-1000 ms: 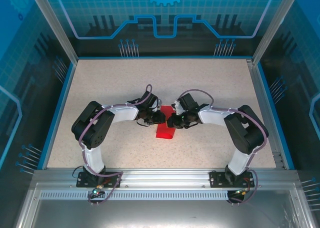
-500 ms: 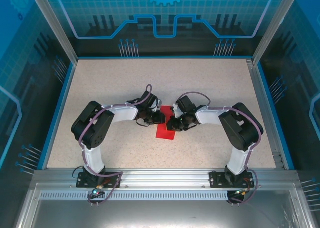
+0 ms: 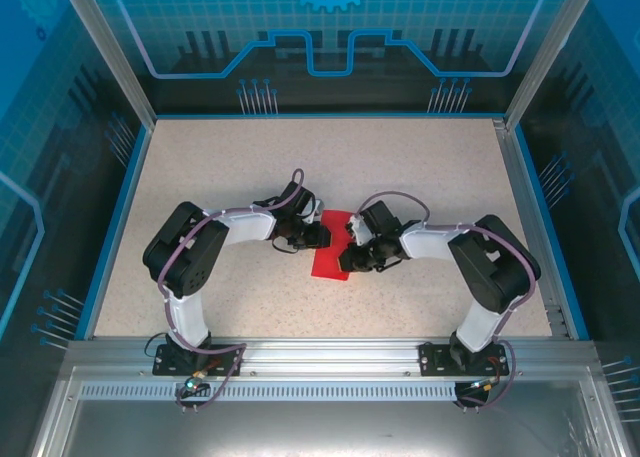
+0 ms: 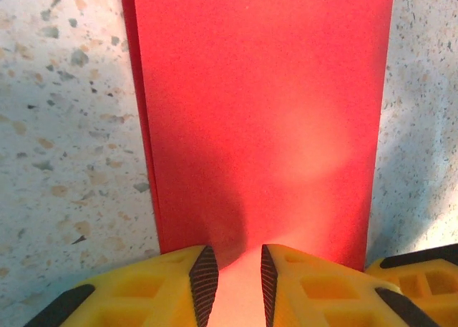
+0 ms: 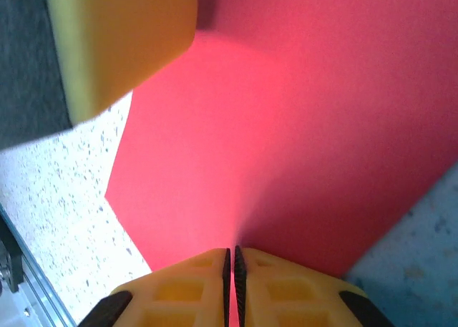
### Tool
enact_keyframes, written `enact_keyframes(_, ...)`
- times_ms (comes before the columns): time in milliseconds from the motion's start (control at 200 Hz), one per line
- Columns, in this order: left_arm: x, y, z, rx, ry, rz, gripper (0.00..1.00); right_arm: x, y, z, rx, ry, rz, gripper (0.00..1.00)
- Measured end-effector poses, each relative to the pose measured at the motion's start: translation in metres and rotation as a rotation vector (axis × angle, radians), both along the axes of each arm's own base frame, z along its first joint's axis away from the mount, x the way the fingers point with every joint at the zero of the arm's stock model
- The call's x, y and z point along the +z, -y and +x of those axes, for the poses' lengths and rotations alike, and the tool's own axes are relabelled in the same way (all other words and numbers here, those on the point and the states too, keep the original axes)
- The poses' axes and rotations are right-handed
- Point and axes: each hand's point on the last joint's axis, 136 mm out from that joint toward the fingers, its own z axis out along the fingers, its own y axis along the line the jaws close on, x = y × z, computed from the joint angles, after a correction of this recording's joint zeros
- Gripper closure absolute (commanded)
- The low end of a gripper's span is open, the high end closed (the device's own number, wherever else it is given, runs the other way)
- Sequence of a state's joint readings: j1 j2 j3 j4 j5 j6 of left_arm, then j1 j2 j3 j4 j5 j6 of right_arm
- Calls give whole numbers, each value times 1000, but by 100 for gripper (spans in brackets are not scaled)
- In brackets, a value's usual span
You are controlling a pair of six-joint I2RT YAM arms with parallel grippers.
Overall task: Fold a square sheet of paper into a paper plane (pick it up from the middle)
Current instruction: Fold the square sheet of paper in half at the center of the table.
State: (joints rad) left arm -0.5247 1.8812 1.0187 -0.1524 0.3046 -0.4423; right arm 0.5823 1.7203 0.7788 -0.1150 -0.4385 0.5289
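The square sheet of paper [image 3: 328,260] is bright red, creased into a narrow strip, and lies on the table between my two grippers. My left gripper [image 3: 319,236] stands over the strip's left side. In the left wrist view the strip [image 4: 265,105] lies flat, and the left gripper [image 4: 232,259] is open at its near edge with red paper showing in the gap. My right gripper [image 3: 351,258] is shut over the paper's right edge. The right wrist view shows the paper [image 5: 286,127] lying flat under the right gripper [image 5: 231,254]. A yellow left finger [image 5: 122,33] sits on the paper's far side.
The speckled beige table [image 3: 200,157] has a blue raised border [image 3: 118,207] and aluminium posts at its back corners. A metal rail [image 3: 330,352] carries both arm bases at the near edge.
My right gripper has moved toward the near edge and a little right along the red paper, with its arm's elbow swinging. The left arm has stayed still.
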Motion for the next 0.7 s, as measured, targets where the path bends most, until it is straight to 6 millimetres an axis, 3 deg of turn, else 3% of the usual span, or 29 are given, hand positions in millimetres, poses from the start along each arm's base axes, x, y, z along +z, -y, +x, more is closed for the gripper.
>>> enact_keyframes(415,1,1,1,-2,-7,-3,70,4,18,-30,-6,-69,-31,86)
enact_keyframes(525,1,0,1,-2,-11,-2,70,13,11,-21,-24,-65,-8,86)
enact_keyframes(700,1,1,0,-3,-12,-3,69,24,-16,1,-28,-34,66,86)
